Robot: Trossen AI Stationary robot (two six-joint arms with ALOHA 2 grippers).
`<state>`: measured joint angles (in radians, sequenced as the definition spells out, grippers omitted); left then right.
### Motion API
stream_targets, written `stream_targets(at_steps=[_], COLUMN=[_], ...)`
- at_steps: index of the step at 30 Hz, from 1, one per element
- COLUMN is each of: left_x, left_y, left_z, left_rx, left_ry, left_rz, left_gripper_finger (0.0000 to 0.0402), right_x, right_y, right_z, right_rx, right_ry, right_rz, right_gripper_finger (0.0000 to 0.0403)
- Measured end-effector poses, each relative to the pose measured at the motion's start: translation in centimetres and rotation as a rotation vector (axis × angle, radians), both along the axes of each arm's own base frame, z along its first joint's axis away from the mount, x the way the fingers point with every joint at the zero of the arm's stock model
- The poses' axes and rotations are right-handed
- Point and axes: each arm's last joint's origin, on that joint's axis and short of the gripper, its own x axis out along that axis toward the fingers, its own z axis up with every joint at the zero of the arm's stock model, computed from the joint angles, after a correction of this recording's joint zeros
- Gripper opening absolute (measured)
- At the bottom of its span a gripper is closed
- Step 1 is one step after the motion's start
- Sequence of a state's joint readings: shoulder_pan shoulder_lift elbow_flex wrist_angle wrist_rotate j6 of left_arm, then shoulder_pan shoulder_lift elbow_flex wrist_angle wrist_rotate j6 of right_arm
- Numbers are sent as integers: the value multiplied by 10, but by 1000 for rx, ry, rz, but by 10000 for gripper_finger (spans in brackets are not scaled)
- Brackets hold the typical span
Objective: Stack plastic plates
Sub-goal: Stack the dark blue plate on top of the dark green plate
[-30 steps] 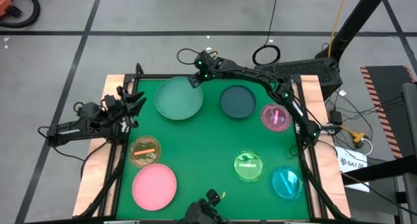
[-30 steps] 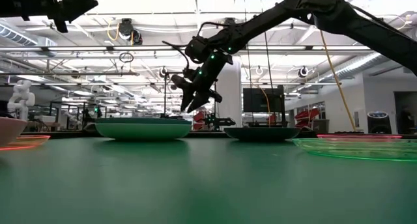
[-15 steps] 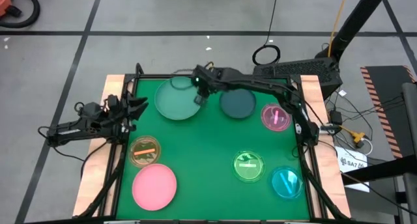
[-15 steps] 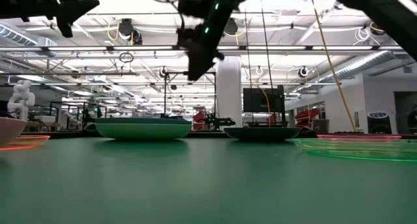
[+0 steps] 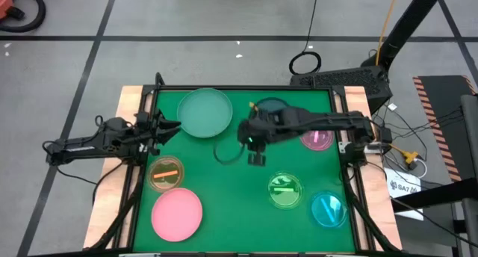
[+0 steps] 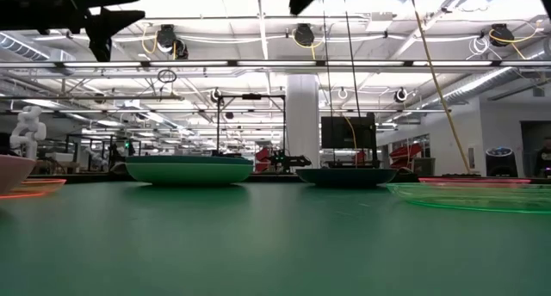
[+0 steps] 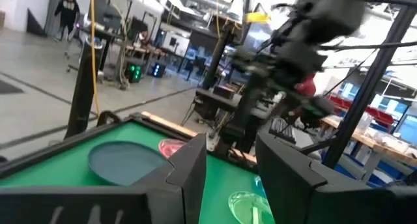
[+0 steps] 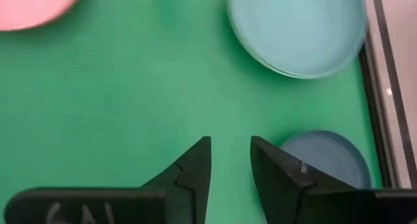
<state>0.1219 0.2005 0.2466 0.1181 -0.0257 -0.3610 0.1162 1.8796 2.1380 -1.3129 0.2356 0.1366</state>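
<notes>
In the high view a large grey-teal plate lies at the far left of the green mat. The low view shows it resting in a light green plate. The dark teal plate is partly under my right arm. Magenta, green and cyan small plates lie on the right. Amber and pink plates lie on the left. My right gripper hangs open high over the mat's middle and holds nothing. My left gripper waits open above the left edge.
A black frame borders the mat, with wooden table edges outside it. A cable loop hangs from my right arm over the bare mat at the middle. The near middle of the mat is bare.
My right gripper has risen from beside the grey-teal plate at the far edge and swung toward the near side, to over the mat's middle. It has risen to the low view's top edge. My left gripper has edged a little toward the table's right. No plate has moved.
</notes>
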Motion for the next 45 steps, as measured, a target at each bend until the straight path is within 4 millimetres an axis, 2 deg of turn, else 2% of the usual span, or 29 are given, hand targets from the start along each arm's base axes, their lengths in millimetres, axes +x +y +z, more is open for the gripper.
stream_targets(at_steps=[4, 7, 10, 14, 21, 24, 28, 33, 39, 42, 45], left_x=[6, 9, 11, 13, 13, 13, 12, 10, 7, 5, 4], left_y=[1, 1, 1, 2, 2, 3, 6, 9, 12, 13, 13], left_z=[-1, -1, -1, -2, -2, -2, -1, 4, 11, 13, 16], left_rx=[-23, -44, -55, -66, -58, -43, -16, 69, 236, 275, 271], left_ry=[17, 13, 14, 24, 24, 23, 22, -12, -7, -2, -33], left_rz=[-3, -7, -9, -10, 13, 57, 141, 266, 436, 501, 527], left_gripper_finger=[138, 138, 138, 138, 138, 138, 138, 138, 138, 138, 138], right_x=[-11, -17, -27, -49, -83, -90, -94, -89, -72, -67, -66], right_y=[30, 46, 51, 43, 3, -22, -54, -90, -125, -134, -135], right_z=[9, 7, -5, -29, -73, -96, -130, -158, -183, -197, -205], right_rx=[0, -38, -131, -175, -130, -122, -153, -182, -93, -22, 84], right_ry=[-26, -25, 0, -10, -202, -287, -310, -316, -339, -325, -289], right_rz=[83, 128, 112, 35, -97, -176, -264, -316, -281, -280, -339], right_gripper_finger=[100, 100, 100, 100, 100, 100, 100, 100, 100, 100, 104])
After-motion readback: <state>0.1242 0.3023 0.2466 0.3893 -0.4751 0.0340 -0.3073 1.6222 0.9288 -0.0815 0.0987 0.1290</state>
